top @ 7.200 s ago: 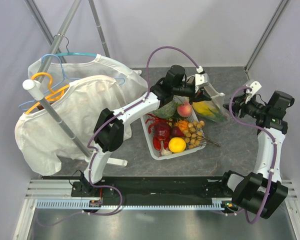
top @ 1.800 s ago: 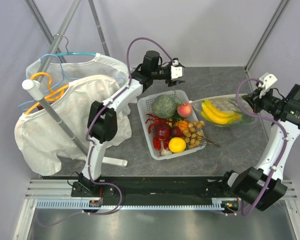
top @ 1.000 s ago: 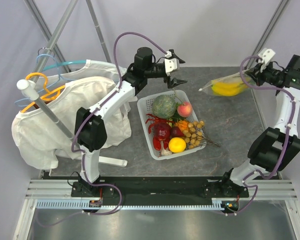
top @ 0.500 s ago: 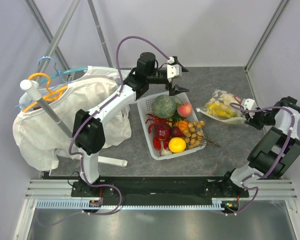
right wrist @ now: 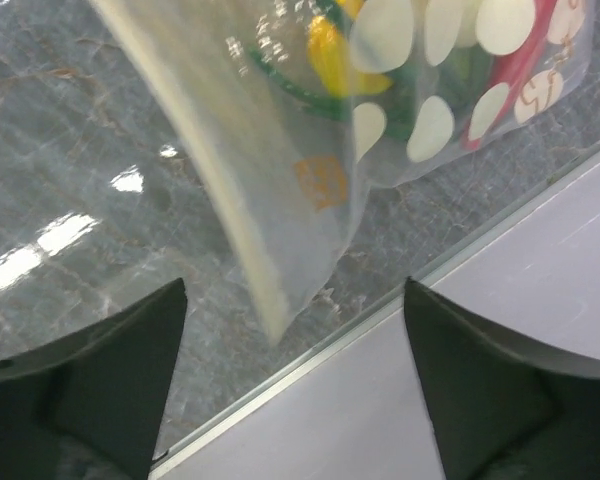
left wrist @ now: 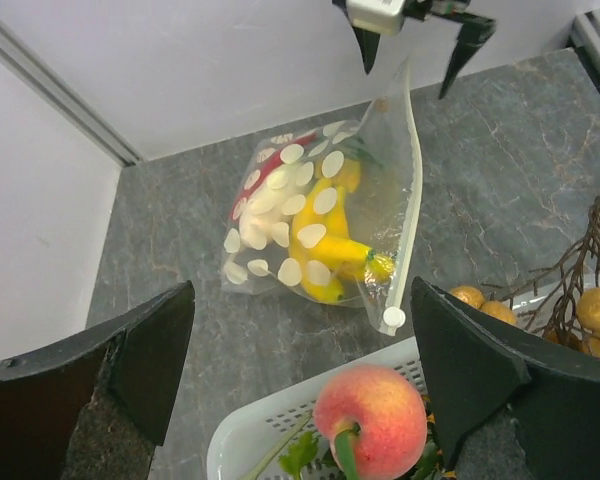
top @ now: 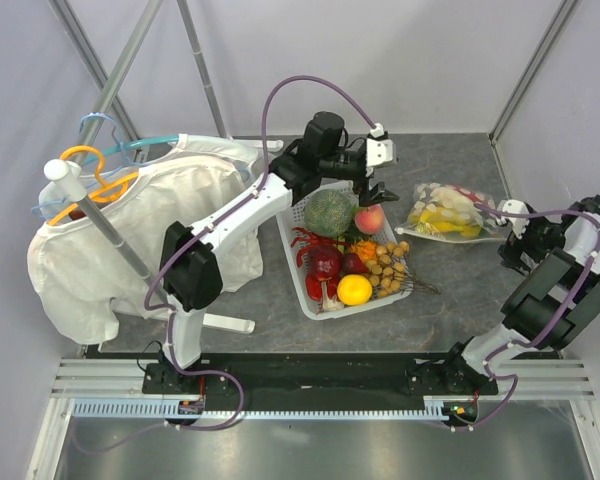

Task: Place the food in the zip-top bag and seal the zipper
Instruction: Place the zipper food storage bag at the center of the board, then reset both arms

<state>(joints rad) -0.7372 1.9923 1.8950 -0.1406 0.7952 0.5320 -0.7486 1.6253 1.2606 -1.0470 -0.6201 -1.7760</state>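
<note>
— What's new?
— The zip-top bag (top: 445, 212), aloft a second ago, lies on the table (top: 460, 285) at right; the right pincer (right wrist: 295, 290) has let go, spread wide
— So?
— The left pincer (left wrist: 302, 295), also spread, looks free for the zipper (left wrist: 411, 200)

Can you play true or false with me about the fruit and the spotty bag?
1. The banana is inside the dotted bag. True.
2. The right gripper is squeezing the bag. False: its fingers are spread apart, not shut on it.
3. The peach sits in the white basket. True.
4. The left gripper holds the peach. False: it is open and empty, above the basket's far edge.
5. The bag lies in the basket. False: it lies on the table, to the right of the basket.
</note>
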